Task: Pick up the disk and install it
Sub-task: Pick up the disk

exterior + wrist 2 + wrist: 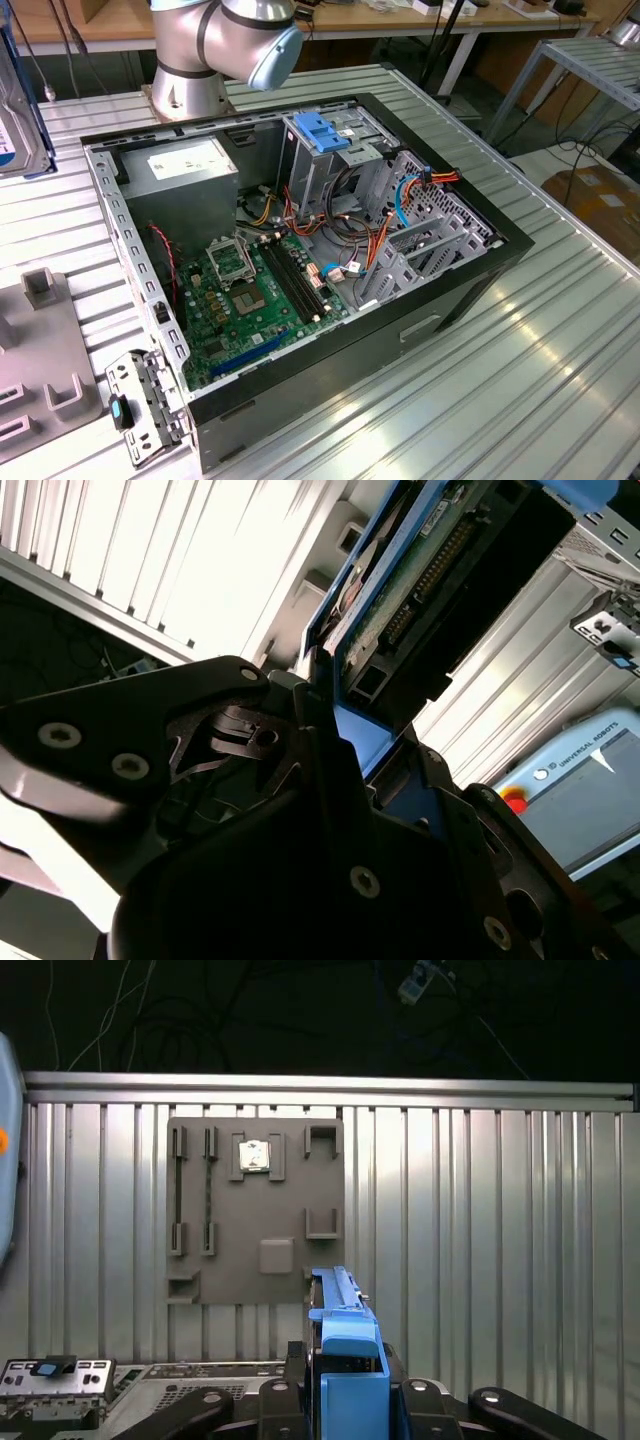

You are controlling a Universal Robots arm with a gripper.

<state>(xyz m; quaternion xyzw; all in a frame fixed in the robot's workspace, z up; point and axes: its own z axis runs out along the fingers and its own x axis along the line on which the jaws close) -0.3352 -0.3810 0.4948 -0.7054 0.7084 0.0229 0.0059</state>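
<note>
The disk (18, 110), silver-grey with a white-and-blue label, stands on edge at the exterior view's far left, above the ribbed table. In the first wrist view its blue carrier rail (345, 1345) points away from the camera, clamped in my black gripper (345, 1400). In the second wrist view the disk (430, 570) shows its green circuit-board side and blue rail, with my gripper (335, 735) shut on its near end. It hangs above a grey fixture plate (255, 1210), apart from it.
The open computer case (480, 290) lies in the table's middle, with a metal drive cage and blue latch (322, 130), a grey power-supply box (185, 165) and a motherboard (250, 300). A hinged metal flap on the case's edge is swung open near the fixture plate (40, 360). The arm's base (200, 60) stands behind the case.
</note>
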